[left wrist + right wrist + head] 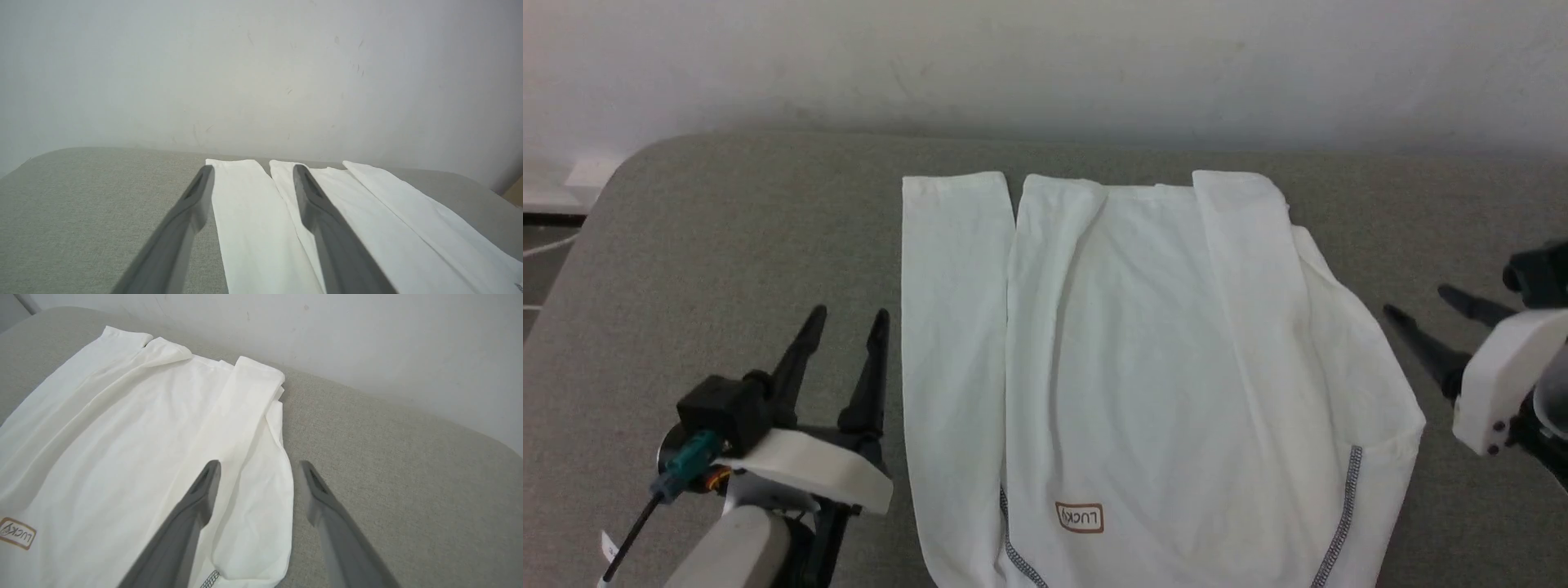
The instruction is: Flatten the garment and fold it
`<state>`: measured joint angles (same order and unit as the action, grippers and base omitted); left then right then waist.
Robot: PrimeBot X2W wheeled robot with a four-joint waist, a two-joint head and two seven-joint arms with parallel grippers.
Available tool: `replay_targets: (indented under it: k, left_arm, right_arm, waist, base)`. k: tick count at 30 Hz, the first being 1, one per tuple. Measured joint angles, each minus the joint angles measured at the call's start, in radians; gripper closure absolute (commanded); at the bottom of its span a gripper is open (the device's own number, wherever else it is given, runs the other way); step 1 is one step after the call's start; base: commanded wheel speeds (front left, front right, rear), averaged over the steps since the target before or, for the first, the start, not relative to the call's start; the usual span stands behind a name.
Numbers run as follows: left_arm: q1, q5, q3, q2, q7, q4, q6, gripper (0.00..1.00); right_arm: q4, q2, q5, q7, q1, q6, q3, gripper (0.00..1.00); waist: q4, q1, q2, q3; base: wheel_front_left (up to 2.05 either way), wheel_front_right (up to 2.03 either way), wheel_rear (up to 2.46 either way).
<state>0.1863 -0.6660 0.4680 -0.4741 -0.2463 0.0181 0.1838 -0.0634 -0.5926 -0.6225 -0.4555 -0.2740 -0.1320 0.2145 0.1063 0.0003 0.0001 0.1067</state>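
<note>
On grey fabric tabletop (719, 237): white thin-fabric long-sleeved T-shirt (1143, 367), flat, right side folded inward. Left gripper (848, 313) just beside left edge, fingers apart, empty. Right gripper (1416, 299) near right edge, fingers apart, empty.

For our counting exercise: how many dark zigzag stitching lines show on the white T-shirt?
2 stitching lines: one left of the LUCKY patch, one near the T-shirt's right edge, head view. Folds may hide more.
</note>
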Motion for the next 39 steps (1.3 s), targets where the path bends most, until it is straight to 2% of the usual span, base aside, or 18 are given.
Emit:
replay_targets:
  k: [3, 6, 10, 18, 25, 26, 27, 28, 33, 39]
  left_arm:
    - [0.02, 0.04, -0.063, 0.068, -0.01, 0.002, 0.014, 0.0]
    - [0.023, 0.091, -0.136, 0.149, -0.01, -0.023, 0.01, 0.0]
    - [0.019, 0.151, -0.195, 0.224, -0.01, -0.016, -0.044, 0.0]
    - [0.018, 0.235, -0.286, 0.297, -0.011, 0.032, -0.147, 0.0]
    - [0.018, 0.281, -0.333, 0.349, -0.011, 0.071, -0.206, 0.0]
    - [0.018, 0.287, -0.337, 0.354, -0.011, 0.077, -0.213, 0.0]
    - [0.018, 0.293, -0.342, 0.358, -0.011, 0.082, -0.22, 0.0]
    - [0.018, 0.299, -0.346, 0.362, -0.011, 0.086, -0.226, 0.0]
    - [0.017, 0.318, -0.372, 0.379, -0.011, 0.105, -0.242, 0.0]
    - [-0.011, 0.335, -0.4, 0.389, -0.011, 0.125, -0.263, 0.0]
  right_arm:
    - [-0.085, 0.044, 0.109, 0.02, -0.094, 0.0, -0.001, 0.0]
    - [-0.205, 0.072, 0.183, 0.019, -0.174, 0.0, 0.007, 0.0]
    - [-0.354, 0.086, 0.233, 0.024, -0.27, 0.0, 0.017, 0.0]
    - [-0.513, 0.071, 0.212, 0.03, -0.367, 0.0, 0.155, 0.0]
    - [-0.64, 0.063, 0.218, 0.105, -0.449, -0.001, 0.177, 0.0]
    - [-0.655, 0.067, 0.216, 0.113, -0.455, -0.001, 0.178, 0.45]
    - [-0.667, 0.071, 0.212, 0.124, -0.461, -0.001, 0.179, 0.75]
    - [-0.68, 0.075, 0.206, 0.136, -0.466, -0.001, 0.181, 1.0]
    - [-0.768, 0.092, 0.198, 0.225, -0.467, -0.001, 0.153, 1.0]
    - [-0.89, 0.077, 0.177, 0.335, -0.433, -0.001, 0.02, 1.0]
  waist:
    - [0.01, 0.0, 0.0, 0.044]
    - [0.023, 0.0001, 0.0, 0.087]
    - [0.049, 0.0001, 0.0, 0.136]
    - [0.118, -0.0001, 0.0, 0.195]
    - [0.145, -0.0003, 0.0, 0.226]
    - [0.145, -0.0003, 0.0, 0.228]
    - [0.145, -0.0003, 0.0, 0.229]
    - [0.144, -0.0003, 0.0, 0.229]
    - [0.134, -0.0002, 0.0, 0.211]
    - [0.112, -0.0002, 0.0, 0.158]
  base:
    - [0.0, 0.0, 0.0]
    - [0.0, 0.0, 0.0]
    - [0.0, 0.0, 0.0]
    - [0.0, 0.0, 0.0]
    - [0.0, 0.0, 0.0]
    - [0.0, 0.0, 0.0]
    - [0.0, 0.0, 0.0]
    - [0.0, 0.0, 0.0]
    - [0.0, 0.0, 0.0]
    - [0.0, 0.0, 0.0]
